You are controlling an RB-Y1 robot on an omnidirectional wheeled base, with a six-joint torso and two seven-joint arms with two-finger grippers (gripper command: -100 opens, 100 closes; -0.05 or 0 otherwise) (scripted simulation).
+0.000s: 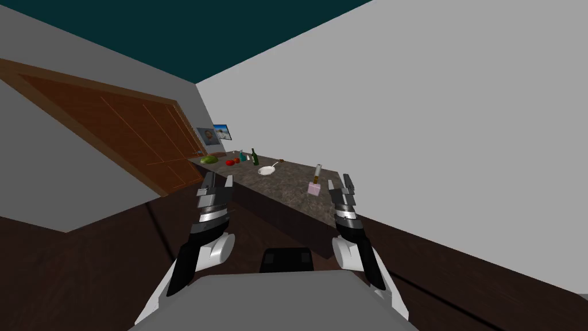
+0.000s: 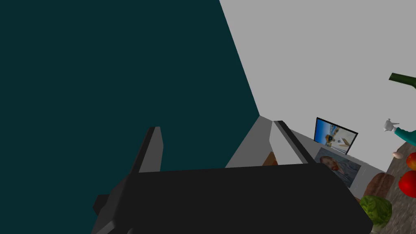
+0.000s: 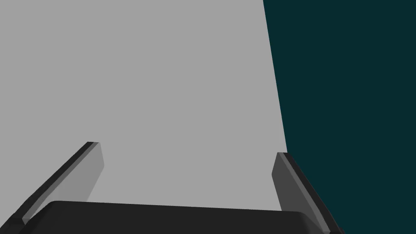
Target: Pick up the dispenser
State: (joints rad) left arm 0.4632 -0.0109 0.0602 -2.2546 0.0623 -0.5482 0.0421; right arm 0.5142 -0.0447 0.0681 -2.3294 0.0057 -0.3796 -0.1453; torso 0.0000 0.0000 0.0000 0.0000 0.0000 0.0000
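Observation:
The dispenser (image 1: 242,156) is a small teal bottle with a white pump head. It stands far back on the dark speckled counter (image 1: 287,192), between red tomatoes (image 1: 232,162) and a dark green bottle (image 1: 255,157). The left wrist view catches the dispenser (image 2: 400,133) off to the side of the fingers, well away from them. My left gripper (image 1: 217,179) is raised in front of the counter's near end, open and empty, and the left wrist view also shows this gripper (image 2: 215,136) open. My right gripper (image 1: 340,183) hangs open at the counter's near right edge, its fingers (image 3: 92,162) spread wide.
A white pan (image 1: 267,170) and a pink block with a tall handle (image 1: 314,184) lie nearer on the counter. A green melon-like ball (image 1: 209,160) sits at the far end. A brown door (image 1: 132,138) is on the left wall. Dark floor lies before the counter.

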